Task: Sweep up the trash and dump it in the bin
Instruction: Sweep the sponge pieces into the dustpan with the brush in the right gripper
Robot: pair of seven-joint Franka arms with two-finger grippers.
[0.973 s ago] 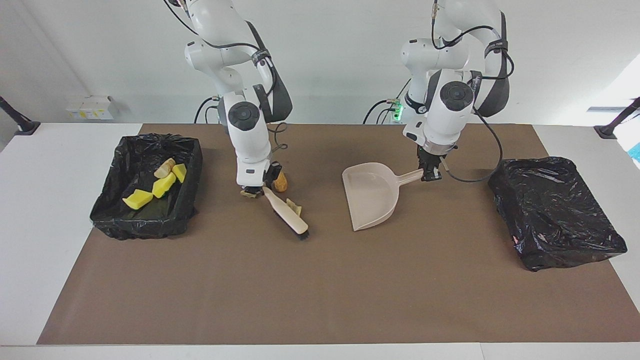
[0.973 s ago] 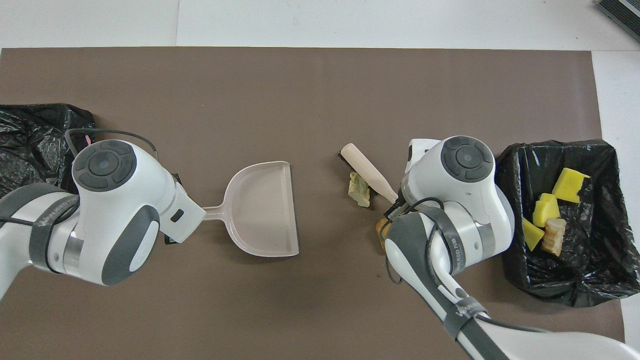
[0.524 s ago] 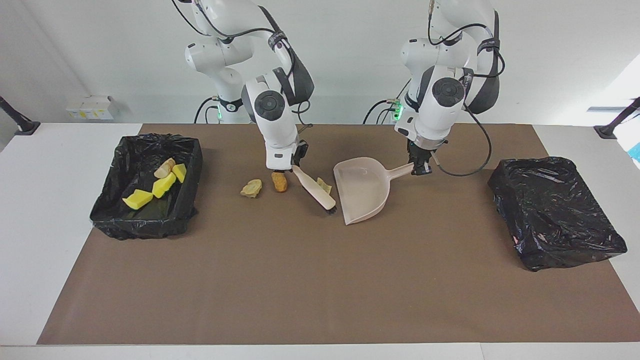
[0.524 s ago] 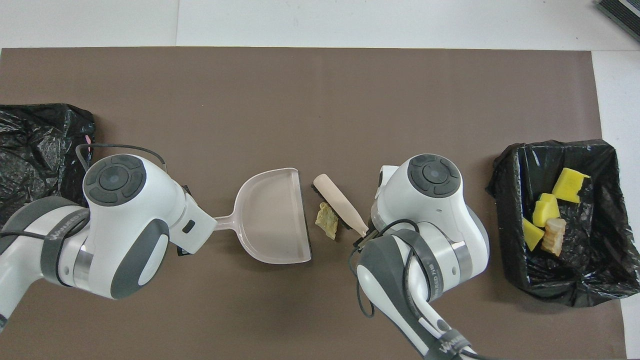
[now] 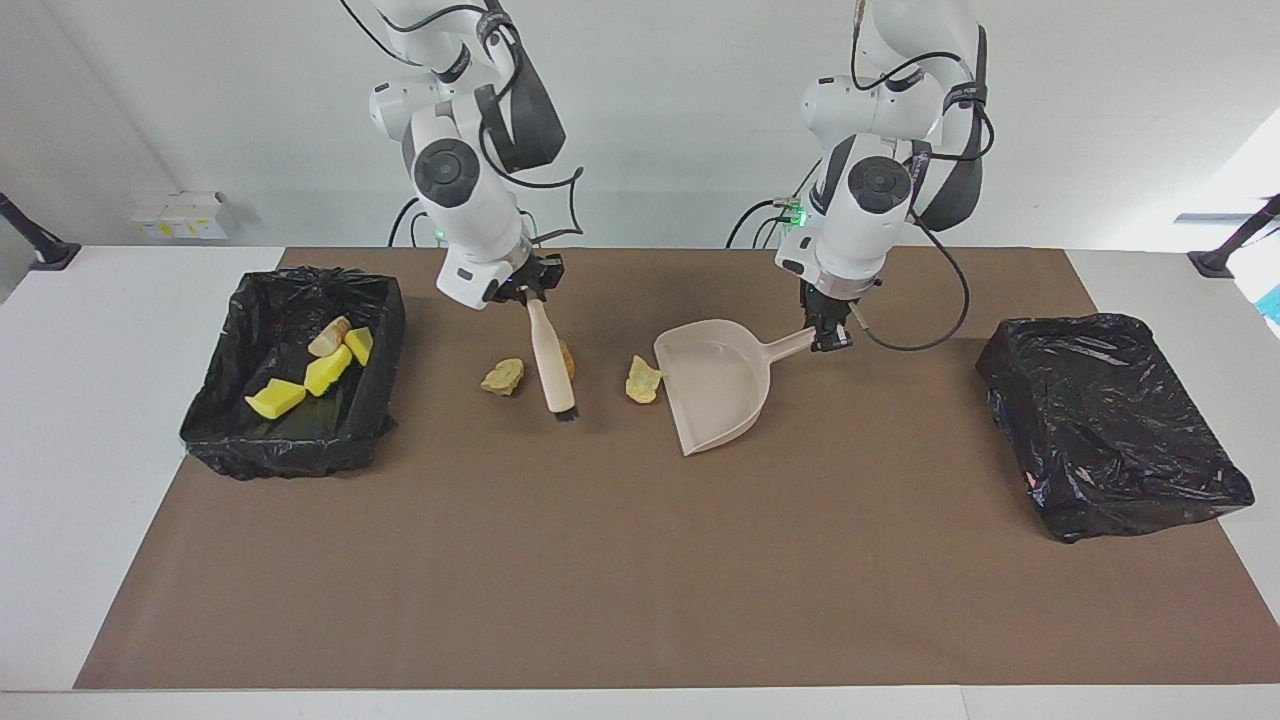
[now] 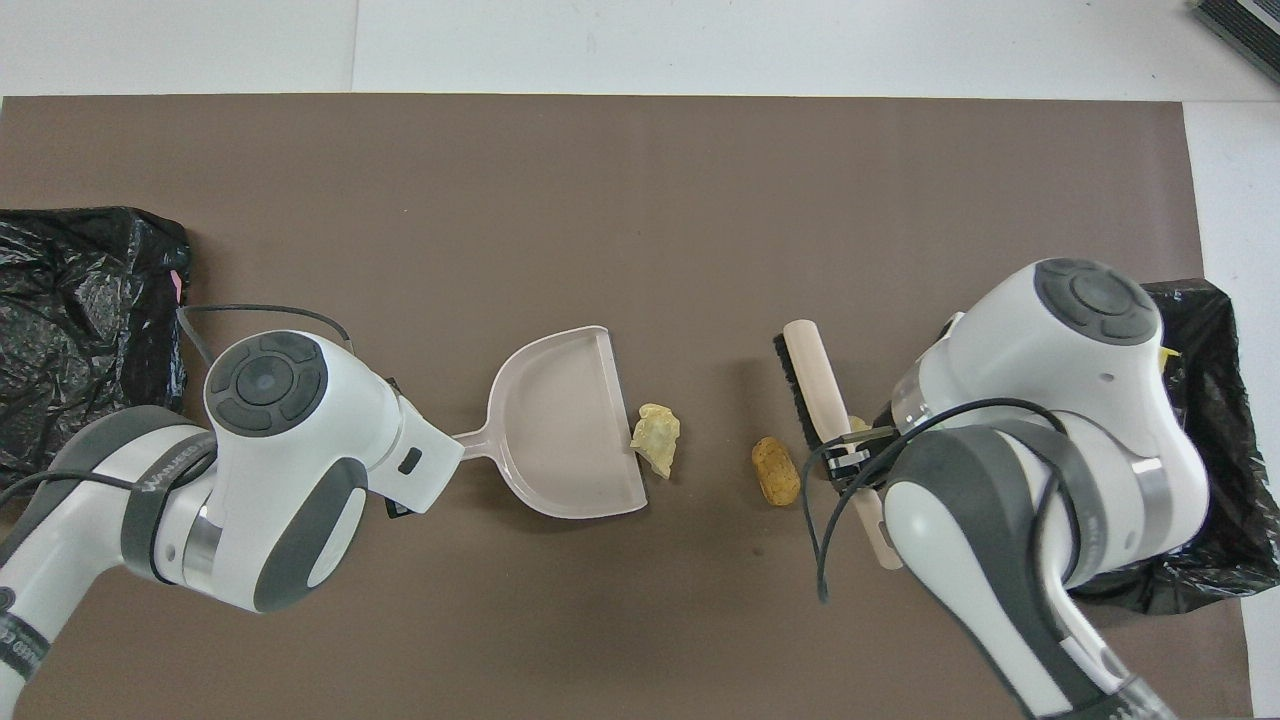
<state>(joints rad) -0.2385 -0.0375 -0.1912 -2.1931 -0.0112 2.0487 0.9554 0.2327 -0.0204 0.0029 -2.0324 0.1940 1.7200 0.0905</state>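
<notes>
Gripping brush (image 5: 551, 362), right tool (image 5: 527, 292); left tool (image 5: 829, 340) clamps dustpan (image 5: 715, 385).

Three lumps lie on the mat: a pale yellow one (image 5: 643, 380) touching the dustpan (image 5: 715, 385) lip, an orange-brown one (image 6: 776, 470) beside the brush (image 5: 552, 360), a tan one (image 5: 502, 376) nearer the bin (image 5: 372, 310). Four more lumps (image 5: 305, 375), yellow and tan, sit inside that bin.
</notes>
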